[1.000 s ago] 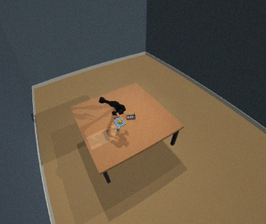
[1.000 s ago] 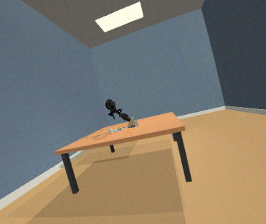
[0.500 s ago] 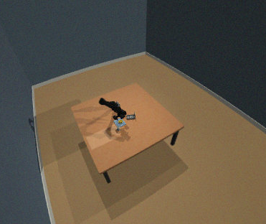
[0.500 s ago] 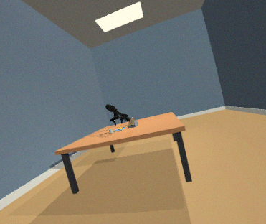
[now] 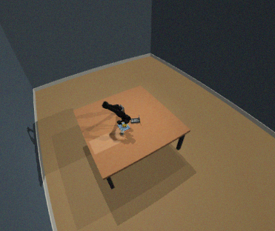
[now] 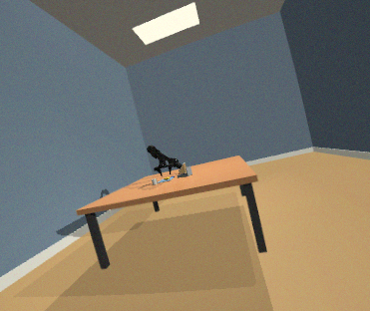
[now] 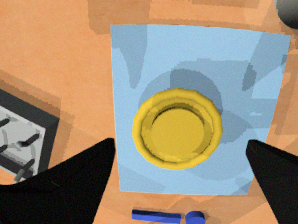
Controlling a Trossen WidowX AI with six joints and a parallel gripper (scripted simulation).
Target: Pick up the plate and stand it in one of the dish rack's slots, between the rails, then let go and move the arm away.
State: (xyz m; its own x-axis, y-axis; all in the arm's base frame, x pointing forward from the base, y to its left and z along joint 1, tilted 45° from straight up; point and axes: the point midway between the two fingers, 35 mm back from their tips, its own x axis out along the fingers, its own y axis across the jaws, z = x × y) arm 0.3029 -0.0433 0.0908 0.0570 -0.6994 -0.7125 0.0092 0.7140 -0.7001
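Note:
The yellow round plate (image 5: 124,125) (image 6: 167,178) (image 7: 177,132) lies flat, hollow side up, on the light-blue mat (image 7: 130,55). My gripper (image 5: 124,122) (image 6: 166,173) (image 7: 181,146) is open and empty above the mat. In the wrist view its fingertips stand left and right of the plate, a little below its centre, with a gap on each side. What looks like the dish rack (image 5: 135,121) (image 7: 17,142), grey with dark pegs and a dark side wall, stands beside the mat. In the wrist view it is cut off at the left edge, so most of its slots are hidden.
A grey cup-like object (image 5: 121,133) (image 6: 154,181) (image 7: 290,11) stands past the mat's far right corner in the wrist view. A blue bar (image 7: 156,216) and a small blue round piece (image 7: 195,217) lie just below the mat there. All stand on the wooden table (image 5: 153,129).

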